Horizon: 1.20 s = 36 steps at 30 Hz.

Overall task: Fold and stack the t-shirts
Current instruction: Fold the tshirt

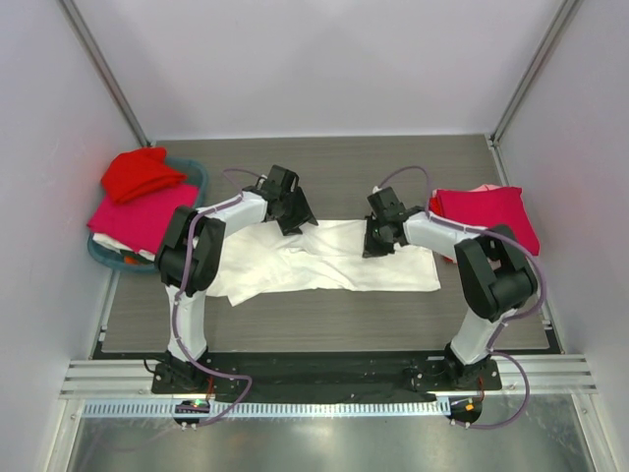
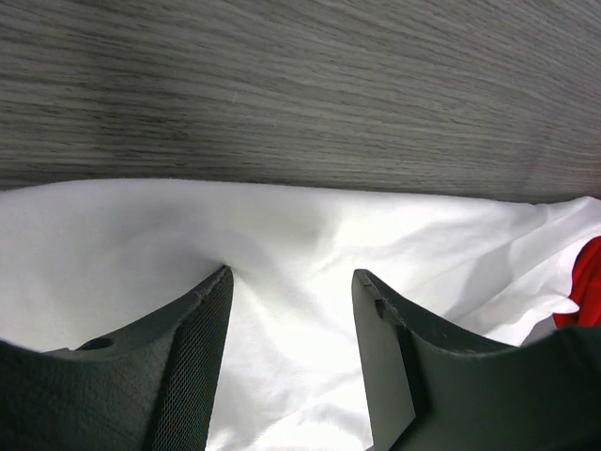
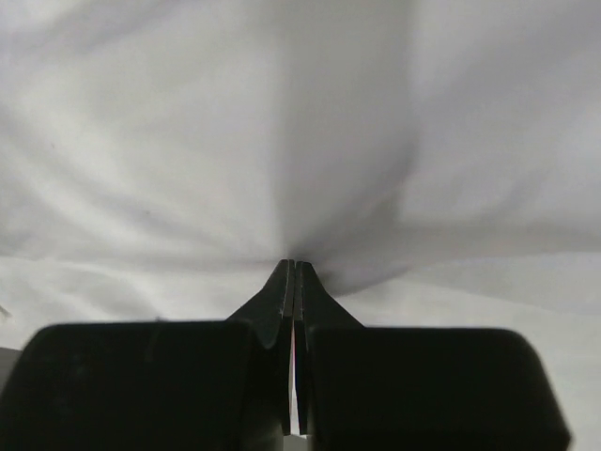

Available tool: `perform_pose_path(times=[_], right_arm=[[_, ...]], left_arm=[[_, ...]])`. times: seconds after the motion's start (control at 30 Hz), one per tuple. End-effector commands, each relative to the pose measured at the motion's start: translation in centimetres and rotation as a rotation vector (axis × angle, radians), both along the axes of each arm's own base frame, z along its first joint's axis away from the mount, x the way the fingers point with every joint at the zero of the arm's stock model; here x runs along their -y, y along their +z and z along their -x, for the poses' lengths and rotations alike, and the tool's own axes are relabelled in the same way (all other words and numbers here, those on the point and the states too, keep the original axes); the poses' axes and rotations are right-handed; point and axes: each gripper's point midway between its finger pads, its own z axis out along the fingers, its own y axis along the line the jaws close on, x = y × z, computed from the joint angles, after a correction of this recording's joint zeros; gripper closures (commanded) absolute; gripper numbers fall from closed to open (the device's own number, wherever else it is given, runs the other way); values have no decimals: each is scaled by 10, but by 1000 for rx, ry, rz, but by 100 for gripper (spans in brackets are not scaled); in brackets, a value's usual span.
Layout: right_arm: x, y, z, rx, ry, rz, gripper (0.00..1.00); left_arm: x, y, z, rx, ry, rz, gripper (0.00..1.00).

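A white t-shirt lies crumpled and partly spread across the middle of the table; no print shows on it. My left gripper is open at the shirt's far edge, its jaws astride white cloth and its tips touching it. My right gripper is at the shirt's far right part, shut on a pinch of the white cloth, which puckers towards the tips. A red t-shirt and a magenta-pink one lie in the basket at left.
The teal basket stands at the table's left edge. A folded crimson-pink garment lies at the right edge, close behind my right arm; a red bit shows in the left wrist view. Walls enclose the table on three sides.
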Motion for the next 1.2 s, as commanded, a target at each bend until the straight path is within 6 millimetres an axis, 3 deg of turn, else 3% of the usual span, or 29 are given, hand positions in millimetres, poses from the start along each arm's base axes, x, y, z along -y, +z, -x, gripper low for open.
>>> perform_pose_path(times=[0.0, 0.1, 0.23, 0.37, 0.47, 0.57, 0.7, 0.8, 0.93, 1.07, 1.1, 1.17], right_arm=[[8, 32, 18, 63, 31, -14, 99], [20, 50, 25, 112, 6, -9, 99], [47, 63, 16, 145, -79, 39, 99], [82, 64, -10, 164, -183, 115, 99], [97, 44, -21, 116, -216, 175, 99], [101, 29, -29, 79, -218, 197, 99], [107, 18, -10, 43, -206, 218, 99], [115, 27, 15, 53, -216, 214, 99], [124, 47, 31, 105, -255, 190, 99], [133, 63, 21, 144, -301, 183, 99], [132, 72, 11, 166, -302, 173, 99], [134, 67, -3, 153, -312, 196, 99]], left_arm=[[-37, -45, 24, -117, 21, -172, 43], [-36, -44, 24, -116, 21, -167, 43], [-34, -43, 24, -115, 20, -158, 43], [-35, -40, 26, -112, 23, -157, 43], [-36, -38, 26, -106, 26, -160, 43], [-38, -37, 26, -103, 25, -165, 43], [-39, -36, 27, -101, 26, -173, 43], [-39, -36, 26, -100, 26, -172, 43], [-38, -35, 25, -96, 25, -166, 43], [-36, -31, 27, -85, 16, -166, 43], [-35, -30, 27, -81, 13, -170, 43], [-35, -29, 28, -77, 10, -169, 43]])
